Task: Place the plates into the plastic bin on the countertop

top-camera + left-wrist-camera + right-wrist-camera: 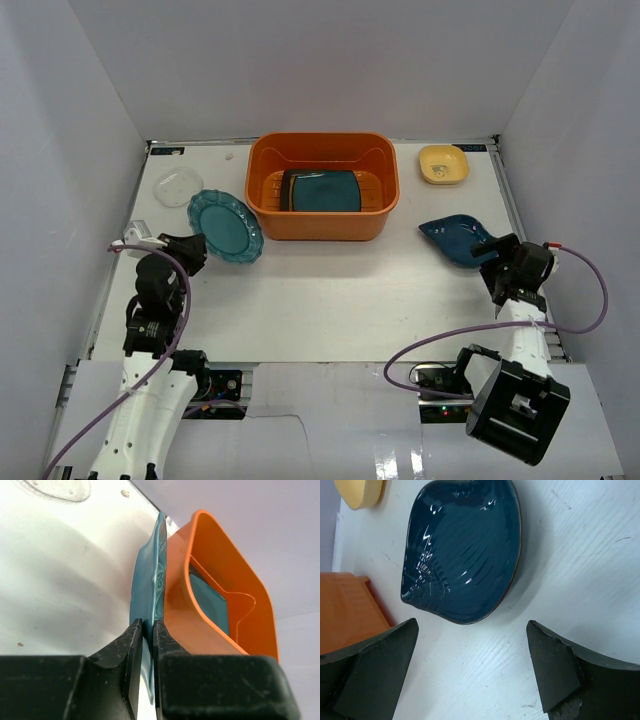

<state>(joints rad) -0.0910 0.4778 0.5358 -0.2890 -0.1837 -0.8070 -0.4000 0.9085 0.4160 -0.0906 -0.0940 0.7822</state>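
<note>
1. The plastic bin (320,226) sat on the desk (330,300) at the middle of its far edge, and it already held a teal squarish plate (326,190) lying flat on its floor. A dark edge showed under that plate's left side, but I could not tell what it belonged to.
2. The teal scalloped round plate (226,224) was held in the air toward the desk's left edge, close against the bin's left wall. From my left wrist it appeared edge-on (150,590) right beside the orange wall (175,605), and I could not tell whether the two touched.
3. My left claw (190,250) was clamped on that plate's near rim, with one finger (131,645) on each face.
4. A dark blue shell-shaped plate (455,238) rested flat on the desk near the right edge, off the bin's near right corner.
5. My right claw (497,256) hung just on the near side of it with the jaws spread wide and nothing between them. From my right wrist, the plate (465,550) lay just beyond the fingertips (410,630).
6. The small yellow plate (442,164) sat in the far right corner, apart from the bin.
7. A clear glass dish (178,186) lay toward the far left corner, just beyond the scalloped plate.
</note>
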